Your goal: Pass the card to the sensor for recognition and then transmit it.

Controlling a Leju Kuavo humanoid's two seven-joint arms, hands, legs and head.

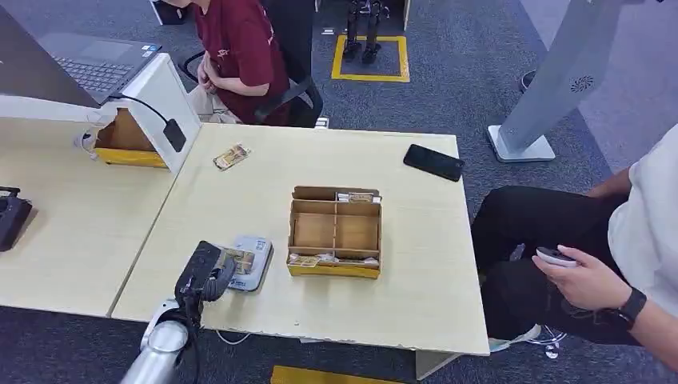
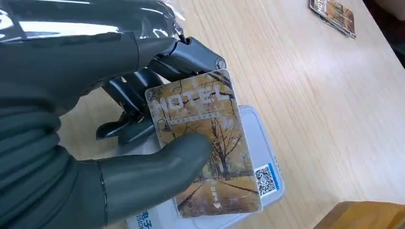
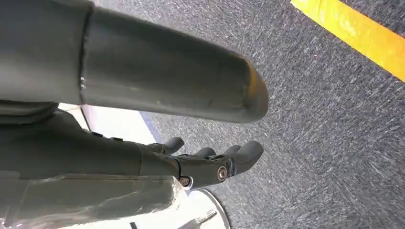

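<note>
The left hand is pinching the card between thumb and fingers, holding it flat just over the reader, seemingly for scanning; the right hand is hanging empty, fingers loosely extended.

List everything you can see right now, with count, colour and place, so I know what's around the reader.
card: one, autumn-tree print, held over the sensor
sensor: one, pale grey-white, near table edge, beside the box
cardboard box: one, brown with yellow front, table centre, divided compartments, cards in its far and near slots
loose cards: a small stack, tan, far side of the table
phone: one, black, far right corner of the table
laptop: one, grey, on the white stand far left
second box: one, brown and yellow, under that stand
people: two, one seated behind the table in dark red, one at right in white holding a small device
left hand: holds the card
right hand: hangs over the carpet, fingers apart
</note>
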